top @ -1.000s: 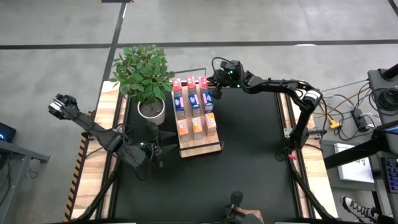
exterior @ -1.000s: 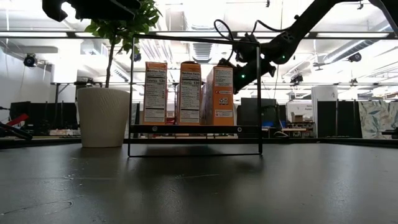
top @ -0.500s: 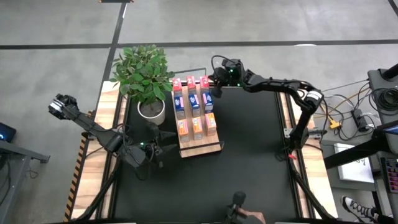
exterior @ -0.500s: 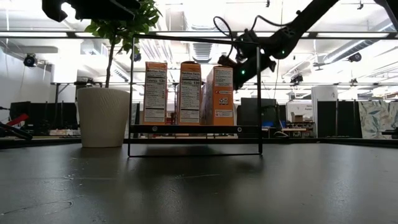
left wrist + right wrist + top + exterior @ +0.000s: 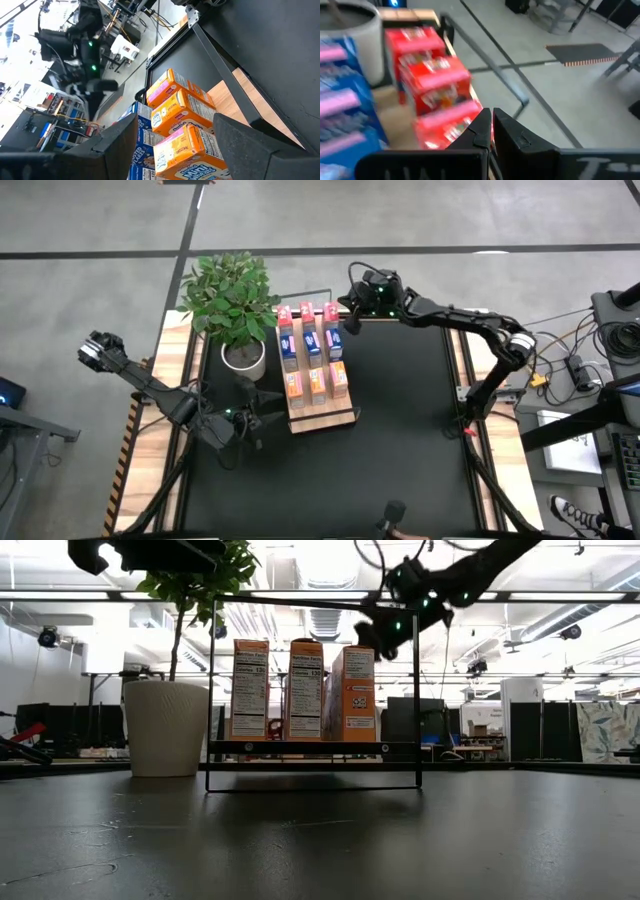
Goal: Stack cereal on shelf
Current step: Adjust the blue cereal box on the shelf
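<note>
Nine cereal boxes on shelf: 3 red, 3 blue, 3 orange
We see right gripper pinched closed, empty, by red row; left gripper spread wide, empty

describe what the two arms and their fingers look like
Both arms are dark, slim, jointed tubes. The left arm has a pale grey block at its outer joint, and its fingers are broad, matte black slabs. The right arm has a white band near its elbow, looping black cables and green lights by the wrist; its fingers are black and tapered.
</note>
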